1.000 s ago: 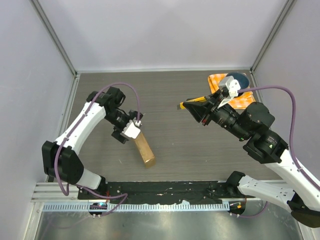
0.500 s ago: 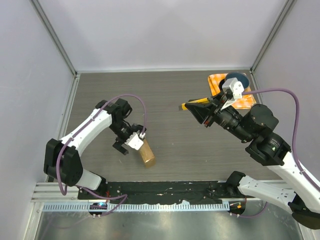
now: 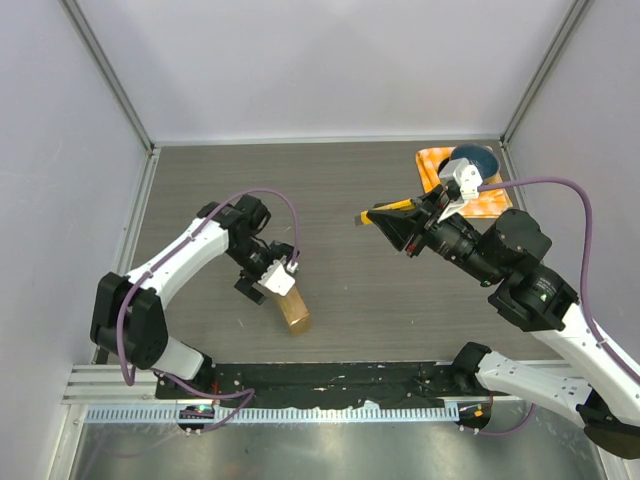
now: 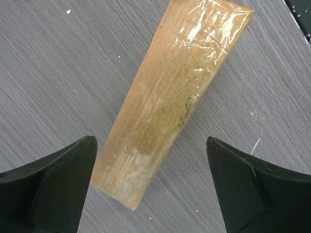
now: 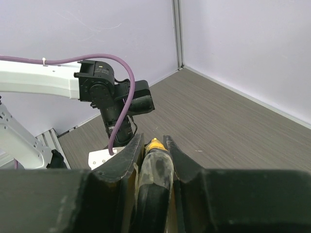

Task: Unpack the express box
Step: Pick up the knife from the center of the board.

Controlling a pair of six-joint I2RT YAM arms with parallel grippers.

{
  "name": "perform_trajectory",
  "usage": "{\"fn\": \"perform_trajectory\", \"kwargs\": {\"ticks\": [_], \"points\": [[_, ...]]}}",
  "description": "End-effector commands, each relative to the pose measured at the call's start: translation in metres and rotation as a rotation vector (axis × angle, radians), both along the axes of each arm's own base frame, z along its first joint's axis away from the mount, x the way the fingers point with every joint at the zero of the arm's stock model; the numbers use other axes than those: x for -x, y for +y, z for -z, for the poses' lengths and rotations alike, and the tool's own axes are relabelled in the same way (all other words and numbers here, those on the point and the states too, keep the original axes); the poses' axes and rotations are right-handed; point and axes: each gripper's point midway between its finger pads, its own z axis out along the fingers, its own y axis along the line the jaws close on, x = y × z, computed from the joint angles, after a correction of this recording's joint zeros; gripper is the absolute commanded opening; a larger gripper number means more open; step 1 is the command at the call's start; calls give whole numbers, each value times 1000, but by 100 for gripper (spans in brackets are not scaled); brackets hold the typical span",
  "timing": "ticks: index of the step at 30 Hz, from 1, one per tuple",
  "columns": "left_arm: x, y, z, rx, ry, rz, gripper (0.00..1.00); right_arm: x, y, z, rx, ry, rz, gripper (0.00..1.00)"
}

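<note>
The express box lies by the worktop's near edge, long axis running out between the wide-spread, empty fingers of the nearer left gripper, while the right gripper, well apart, clamps a yellow-handled tool.

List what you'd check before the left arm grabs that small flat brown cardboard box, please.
1. Jaws of the left gripper open wide: ok.
2. The small flat brown cardboard box lies flat on the grey wood-grain table, under the gap between the fingers: ok.
3. Box squared up with the fingers: not ok, it lies diagonally.
4. Hold of the right gripper on the yellow-and-black tool: ok, shut on it.
5. Tool well apart from the box: ok.
6. Box already opened: cannot tell; shiny clear tape shows at one end.
</note>
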Motion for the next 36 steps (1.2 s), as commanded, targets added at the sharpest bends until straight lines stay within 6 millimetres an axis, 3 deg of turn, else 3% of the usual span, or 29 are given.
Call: {"fn": "perform_trajectory", "kwargs": {"ticks": [1, 14, 23, 36], "points": [[-8, -3, 11, -14, -62, 55, 100, 3, 2, -13, -41, -28, -18, 1], [-17, -12, 28, -43, -121, 111, 100, 3, 3, -9, -38, -28, -21, 1], [-20, -14, 33, -54, -80, -36, 99, 2, 1, -7, -38, -29, -13, 1], [-13, -8, 35, -75, 32, -389, 76, -1, 0, -4, -32, -27, 6, 1]]}}
